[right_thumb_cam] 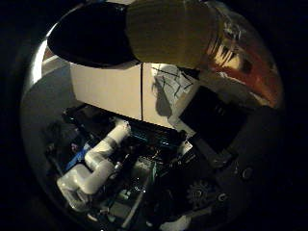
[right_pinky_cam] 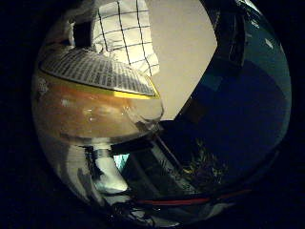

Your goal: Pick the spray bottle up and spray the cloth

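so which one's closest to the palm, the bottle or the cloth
The spray bottle: its amber body and printed label fill much of the left of the little finger side view. The checked cloth lies farther off, beyond it on the white table.

pretty dim from my palm, edges bend hard and sink into black. glare glints off the bottle, which casts a shadow across the cloth.

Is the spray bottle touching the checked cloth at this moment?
Apart. In the little finger side palm view, the spray bottle fills much of the left of the picture close to the palm, and the checked cloth lies on the table well behind it.
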Robot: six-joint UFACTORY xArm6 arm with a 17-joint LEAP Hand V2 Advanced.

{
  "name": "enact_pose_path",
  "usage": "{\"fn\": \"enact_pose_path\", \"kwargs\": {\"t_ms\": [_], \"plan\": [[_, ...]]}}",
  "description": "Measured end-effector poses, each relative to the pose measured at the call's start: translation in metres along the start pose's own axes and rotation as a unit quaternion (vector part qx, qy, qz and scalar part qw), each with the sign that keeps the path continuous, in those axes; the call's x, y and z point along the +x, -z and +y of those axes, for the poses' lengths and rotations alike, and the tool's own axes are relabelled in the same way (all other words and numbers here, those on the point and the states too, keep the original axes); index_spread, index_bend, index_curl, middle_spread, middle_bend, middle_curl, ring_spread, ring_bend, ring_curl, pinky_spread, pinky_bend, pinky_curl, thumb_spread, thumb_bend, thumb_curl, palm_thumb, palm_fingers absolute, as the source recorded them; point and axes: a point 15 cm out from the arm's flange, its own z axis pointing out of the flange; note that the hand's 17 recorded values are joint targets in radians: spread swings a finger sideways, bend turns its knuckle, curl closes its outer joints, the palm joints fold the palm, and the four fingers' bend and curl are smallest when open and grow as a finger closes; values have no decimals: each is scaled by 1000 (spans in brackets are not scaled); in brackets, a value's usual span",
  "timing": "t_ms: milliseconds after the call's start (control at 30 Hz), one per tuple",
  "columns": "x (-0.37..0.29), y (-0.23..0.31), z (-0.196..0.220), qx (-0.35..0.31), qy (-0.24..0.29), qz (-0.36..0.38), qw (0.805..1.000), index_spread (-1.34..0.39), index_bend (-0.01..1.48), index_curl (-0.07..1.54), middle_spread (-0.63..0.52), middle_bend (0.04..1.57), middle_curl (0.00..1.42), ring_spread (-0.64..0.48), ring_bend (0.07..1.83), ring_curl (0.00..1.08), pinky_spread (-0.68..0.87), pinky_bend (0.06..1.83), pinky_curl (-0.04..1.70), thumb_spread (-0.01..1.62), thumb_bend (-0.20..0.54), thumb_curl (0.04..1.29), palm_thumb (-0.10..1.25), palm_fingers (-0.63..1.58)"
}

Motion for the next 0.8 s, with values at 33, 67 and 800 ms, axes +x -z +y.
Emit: {"fn": "enact_pose_path", "kwargs": {"t_ms": [33,67,800], "plan": [[-2,-2,-1,-3,0,3,1000,-153,1202,608,-68,1333,576,-154,1448,562,-230,1091,961,1013,-16,625,1026,1230],[-4,-5,-3,-7,0,7,1000,-154,1202,608,-68,1333,576,-154,1448,562,-230,1090,961,1013,-14,624,1029,1230],[-4,-12,-2,-31,-16,35,999,-155,1202,608,-75,1332,576,-154,1448,561,-232,1085,969,1023,-16,596,1022,1230]]}}
